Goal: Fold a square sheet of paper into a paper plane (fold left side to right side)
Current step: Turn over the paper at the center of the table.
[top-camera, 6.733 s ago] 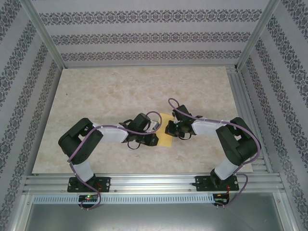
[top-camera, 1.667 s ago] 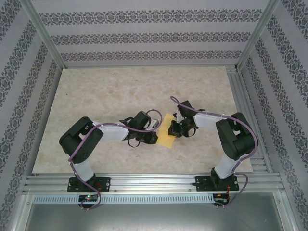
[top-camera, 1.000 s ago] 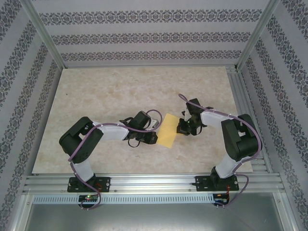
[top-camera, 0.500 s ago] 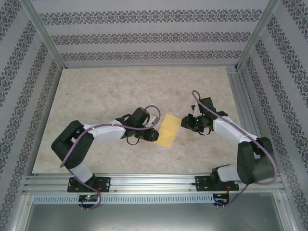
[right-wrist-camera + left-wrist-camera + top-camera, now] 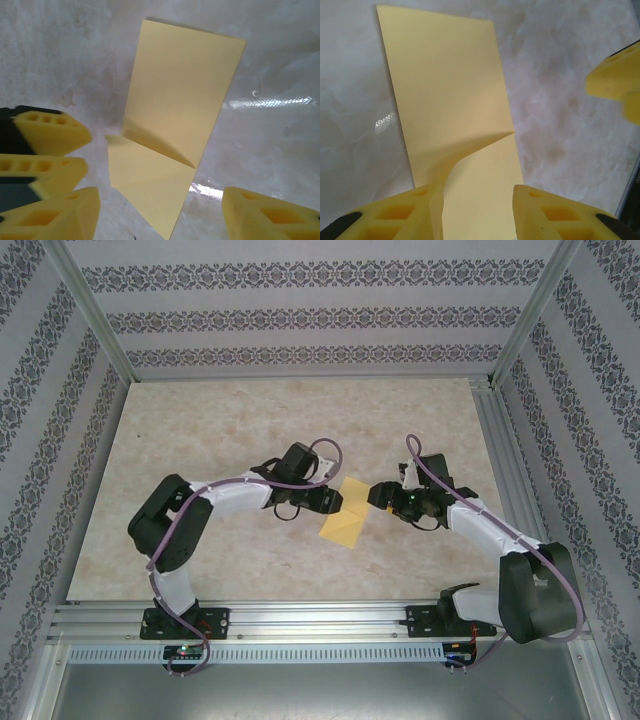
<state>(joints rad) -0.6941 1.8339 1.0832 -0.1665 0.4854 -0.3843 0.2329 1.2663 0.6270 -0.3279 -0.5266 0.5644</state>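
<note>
The square sheet of paper (image 5: 343, 523) lies on the table as a narrow pale-yellow strip, with a flap at its near end standing slightly off the layer below. My left gripper (image 5: 336, 502) is at the paper's left side, open. In the left wrist view the paper (image 5: 450, 85) runs out from between my fingertips (image 5: 420, 207), the curled flap edge against the left one. My right gripper (image 5: 378, 494) is open just right of the paper. In the right wrist view its fingers (image 5: 270, 215) straddle the flap (image 5: 150, 175) without touching it.
The marble-patterned table (image 5: 230, 430) stretches bare to the far and left sides. Aluminium rails (image 5: 310, 618) run along the near edge and the right side. Patterned walls close in the space. The two grippers sit a short distance apart on either side of the paper.
Both grippers have opened from shut. The right gripper rose and moved right, off the paper. The left gripper rose and moved toward the far side; the paper turned slightly.
</note>
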